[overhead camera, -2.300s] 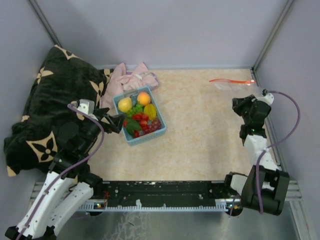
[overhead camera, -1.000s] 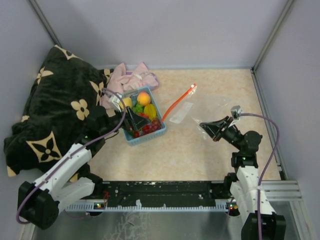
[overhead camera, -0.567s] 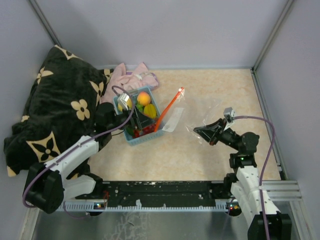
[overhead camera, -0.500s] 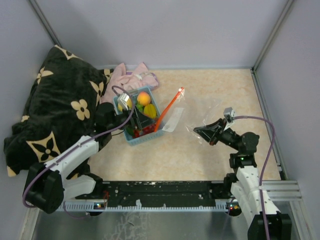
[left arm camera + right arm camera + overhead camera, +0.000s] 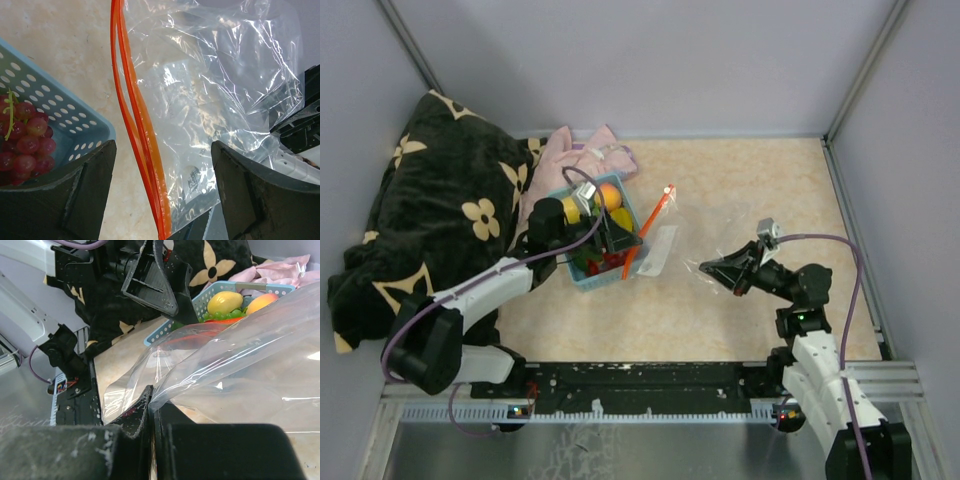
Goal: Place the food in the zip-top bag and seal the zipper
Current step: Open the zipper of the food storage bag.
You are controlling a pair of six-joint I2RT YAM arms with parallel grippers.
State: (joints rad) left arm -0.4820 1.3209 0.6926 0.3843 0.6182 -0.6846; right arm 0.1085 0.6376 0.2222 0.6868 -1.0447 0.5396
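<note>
Left gripper (image 5: 620, 240) gapes beside one basket (image 5: 608, 283) of fruit (image 5: 608, 194). At the basket's 3 o'clock lies one bag (image 5: 670, 245), pinched by the right gripper (image 5: 712, 268).

From the left wrist, we see one zipper (image 5: 142, 125) between spread fingers (image 5: 85, 195), and grapes (image 5: 25, 145) in the basket at 9 o'clock.

From the right wrist, we see the bag clamped, and one pear (image 5: 225, 302) and one peach (image 5: 262, 302) in the basket.

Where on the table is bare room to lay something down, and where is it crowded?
Free: far right of the table, between the bag and the right wall; also the near strip between the basket and the rail. Crowded: the left, where basket, pink cloth, pillow and left end effector meet.
</note>
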